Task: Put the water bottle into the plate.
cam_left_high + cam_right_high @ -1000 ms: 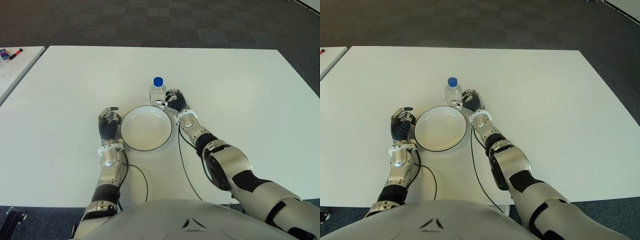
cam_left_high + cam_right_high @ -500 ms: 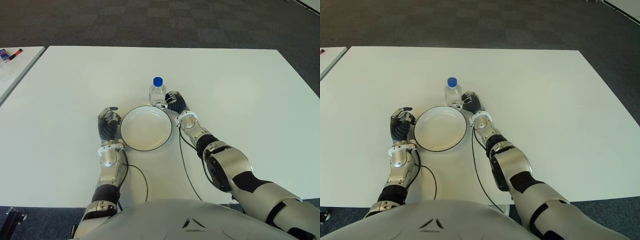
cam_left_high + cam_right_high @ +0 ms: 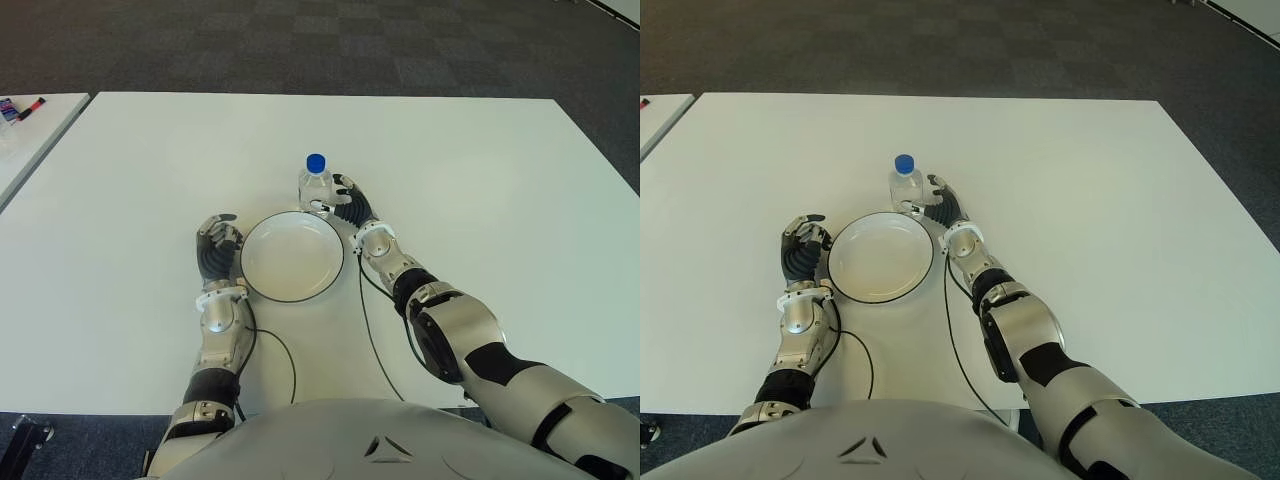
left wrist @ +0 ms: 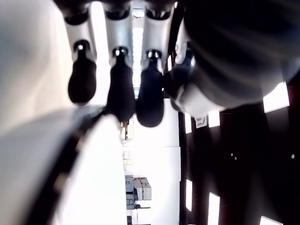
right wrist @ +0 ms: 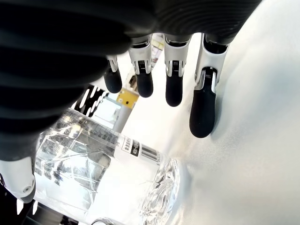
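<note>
Water bottle stands upright just beside the open right robot hand.

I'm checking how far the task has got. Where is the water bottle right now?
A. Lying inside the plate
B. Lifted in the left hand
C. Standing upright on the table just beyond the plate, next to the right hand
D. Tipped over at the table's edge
C. The water bottle stands upright on the table behind the plate, with the right hand open beside it, fingers not closed around it; the left hand shows left of the plate.
</note>
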Controlling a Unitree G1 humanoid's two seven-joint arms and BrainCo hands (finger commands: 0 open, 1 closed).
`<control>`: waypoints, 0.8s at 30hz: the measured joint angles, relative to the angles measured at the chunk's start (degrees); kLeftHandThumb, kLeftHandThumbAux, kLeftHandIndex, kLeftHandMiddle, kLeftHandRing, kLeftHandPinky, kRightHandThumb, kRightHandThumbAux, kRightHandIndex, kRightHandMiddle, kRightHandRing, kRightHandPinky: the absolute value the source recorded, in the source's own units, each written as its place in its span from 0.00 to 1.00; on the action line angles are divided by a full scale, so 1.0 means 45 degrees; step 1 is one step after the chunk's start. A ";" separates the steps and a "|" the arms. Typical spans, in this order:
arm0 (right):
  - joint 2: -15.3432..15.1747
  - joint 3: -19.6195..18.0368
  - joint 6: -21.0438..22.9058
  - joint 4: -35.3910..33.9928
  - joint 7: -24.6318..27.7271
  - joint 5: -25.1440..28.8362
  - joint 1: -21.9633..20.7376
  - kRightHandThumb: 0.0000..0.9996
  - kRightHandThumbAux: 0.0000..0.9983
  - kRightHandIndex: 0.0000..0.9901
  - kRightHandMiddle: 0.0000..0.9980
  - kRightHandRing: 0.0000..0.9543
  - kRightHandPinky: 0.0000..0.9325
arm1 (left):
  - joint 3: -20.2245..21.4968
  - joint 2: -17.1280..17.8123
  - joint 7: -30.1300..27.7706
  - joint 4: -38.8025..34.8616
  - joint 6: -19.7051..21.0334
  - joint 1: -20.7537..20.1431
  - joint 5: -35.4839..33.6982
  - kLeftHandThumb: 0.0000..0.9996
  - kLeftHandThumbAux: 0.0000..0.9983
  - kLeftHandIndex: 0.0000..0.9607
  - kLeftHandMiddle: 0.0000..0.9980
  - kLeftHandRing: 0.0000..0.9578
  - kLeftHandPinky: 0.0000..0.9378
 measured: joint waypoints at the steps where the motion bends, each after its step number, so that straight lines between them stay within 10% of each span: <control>1: 0.0000 0.0000 0.0009 -0.0004 0.0013 0.0007 0.0000 0.57 0.55 0.09 0.11 0.15 0.25 | 0.0002 0.0000 -0.0001 0.0005 -0.0010 -0.0001 -0.0008 0.69 0.72 0.45 0.71 0.71 0.72; 24: 0.0000 0.0031 0.0106 -0.0056 0.0148 0.0022 -0.0001 0.55 0.54 0.06 0.05 0.08 0.16 | 0.0077 0.0001 -0.0140 0.0070 0.0040 -0.0089 -0.0392 0.70 0.72 0.45 0.69 0.70 0.70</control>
